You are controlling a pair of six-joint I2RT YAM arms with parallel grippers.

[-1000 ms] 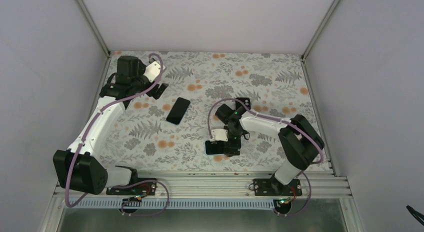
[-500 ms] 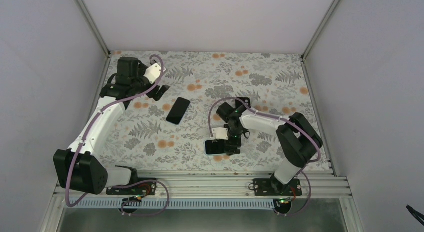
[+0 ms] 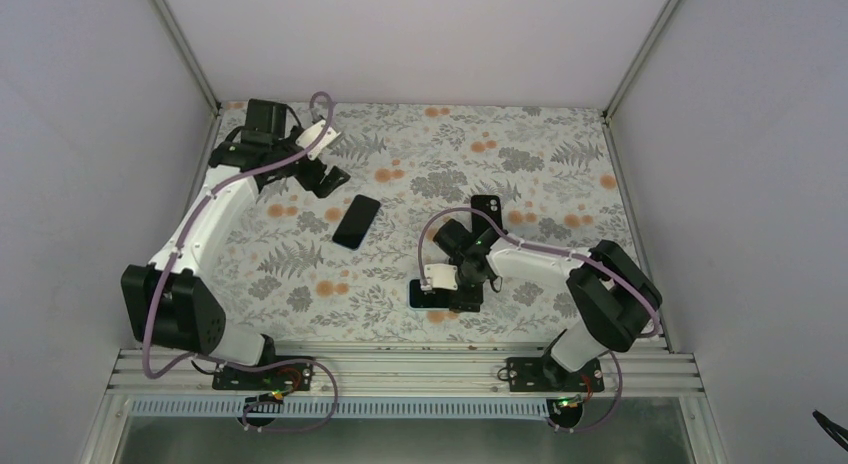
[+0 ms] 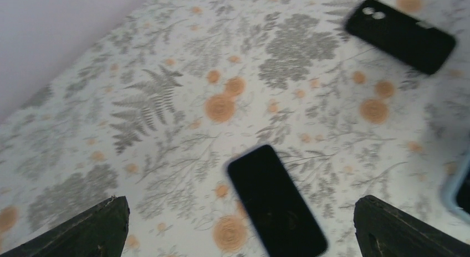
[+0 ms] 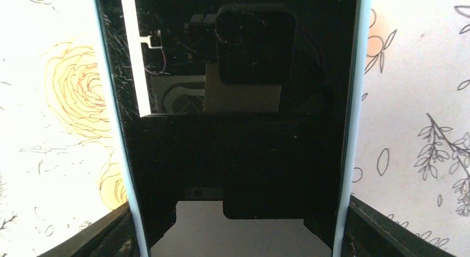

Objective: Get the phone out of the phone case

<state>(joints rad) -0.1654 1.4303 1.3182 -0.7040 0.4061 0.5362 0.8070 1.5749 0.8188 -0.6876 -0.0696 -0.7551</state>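
Fingers (image 4: 94,229), L side: spread wide, released, nothing btw them; both tips show at the bottom corners of my L wrist view. L gripper (image 3: 327,177) hangs over the far-left part of the floral table cover (image 3: 560,164), not touching it.

Fingers (image 5: 113,240), R side: one tip at each long edge of the phone case (image 5: 121,129), low in my R wrist view. Pressing the case or only standing beside it: cannot tell. R gripper (image 3: 452,297) sits low over the near-centre of the cover, pointing down.

Item 1, phone (image 5: 238,157): black, screen up, glossy, scratched, reflecting my wrist cam. Seated in the case, w/ the pale-blue rim showing along both long sides. Lies flat on the cover, directly under R gripper.

Item 2, second black phone (image 4: 275,201): no case, flat on the cover. In top view it is just right of and nearer than L gripper, well apart from item 1.

Item 3, black slab (image 4: 400,35) w/ two small lens holes at one end: flat on the cover, beyond my R wrist, apart from items 1 & 2. Phone or empty case: cannot tell.

Surroundings: plain pale walls (image 3: 90,134) on three sides; metal rail (image 3: 400,369) at the near edge carrying both arm bases.
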